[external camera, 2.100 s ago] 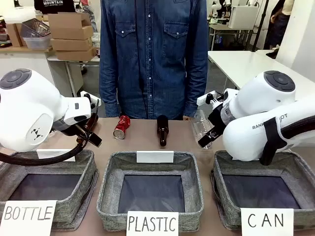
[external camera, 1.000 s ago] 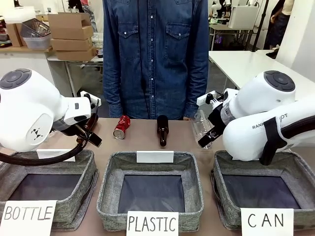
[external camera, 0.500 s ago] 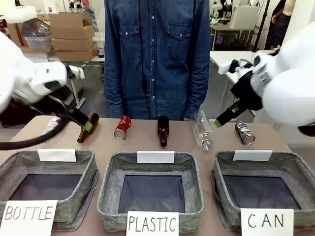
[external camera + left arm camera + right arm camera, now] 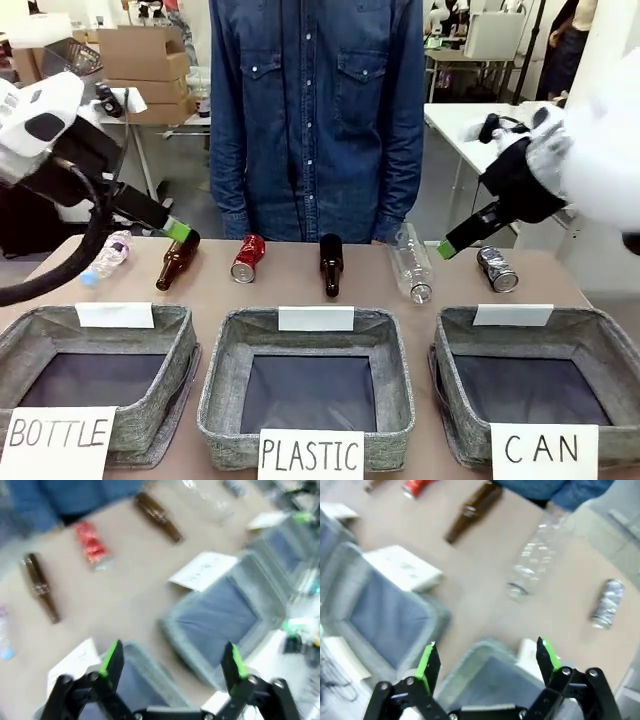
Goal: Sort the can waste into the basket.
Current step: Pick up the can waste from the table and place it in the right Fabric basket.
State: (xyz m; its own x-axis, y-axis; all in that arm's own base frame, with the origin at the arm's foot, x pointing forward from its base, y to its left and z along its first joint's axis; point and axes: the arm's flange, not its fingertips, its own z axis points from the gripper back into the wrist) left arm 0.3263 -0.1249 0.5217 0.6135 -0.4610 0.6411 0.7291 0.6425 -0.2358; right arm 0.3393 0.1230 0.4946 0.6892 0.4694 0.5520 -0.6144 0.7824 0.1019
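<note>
Along the far edge of the table: both cans lie on their sides in a row with the bottles, in front of the person standing there.
Red can: shiny red, open end towards the baskets, between a brown bottle and a dark bottle; well apart from the CAN basket.
Grey can: dark grey-silver with print, a little dented by the look of it, just beyond the CAN basket's back wall and beside a clear plastic bottle.
CAN basket: grey fabric with dark lining, nearest the right side, no cans in it yet.
Right gripper: jaws spread wide, holding nothing, raised above the table near the grey can.
Left gripper: jaws spread wide, holding nothing, raised above the brown bottle's end.
Risk, rolling: a can on its side may roll away if one finger touches first.
Risk, wrong item: the clear bottle lies close to the grey can, so a slightly off descent may catch it instead.
Risk, wrong bin: the red can sits nearest the PLASTIC basket, so a short carry may drop it there.
Risk, crushing: thin metal may buckle under a hard squeeze.
</note>
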